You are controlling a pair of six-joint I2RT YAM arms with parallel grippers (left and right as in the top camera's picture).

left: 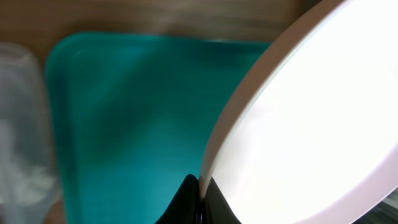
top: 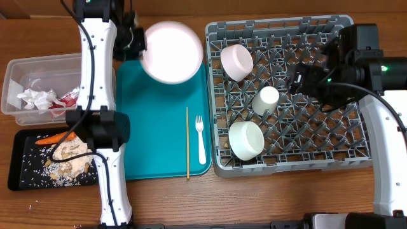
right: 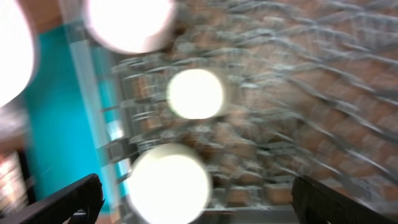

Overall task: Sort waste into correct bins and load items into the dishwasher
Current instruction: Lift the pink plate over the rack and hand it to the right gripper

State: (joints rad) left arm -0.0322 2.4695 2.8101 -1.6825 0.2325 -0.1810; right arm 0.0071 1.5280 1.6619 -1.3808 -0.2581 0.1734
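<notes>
The teal tray (top: pixel 152 127) lies in the middle of the overhead view. It carries one white fork (top: pixel 201 138) and one thin wooden stick (top: pixel 187 143), side by side near its right edge. Just right of it, the grey dish rack (top: pixel 280 21) fills the right half of the frame. At far left a clear tub (top: pixel 11 76) sits above a black tray (top: pixel 14 166), and the left arm's white links cross the right ends of both.

The rack holds two bowls, the upper bowl (top: pixel 237 62) and the lower bowl (top: pixel 247 140), with one cup (top: pixel 266 100) between them. The tub holds crumpled napkins (top: pixel 37 98) and one red packet (top: pixel 68 97). The black tray holds one carrot (top: pixel 54 138), crumbly scraps (top: pixel 71 159) and scattered rice (top: pixel 38 175).

The one pink plate (top: pixel 172 51) hangs at upper centre, over the teal tray's top right corner and near the rack's left wall. The left gripper (top: pixel 138 42) is nearly closed, its dark fingertips (left: pixel 189 199) pinching the plate's rim. The right gripper (top: pixel 297 81) hovers over the rack's upper right, its fingers (right: pixel 68 199) spread wide and holding nothing.
</notes>
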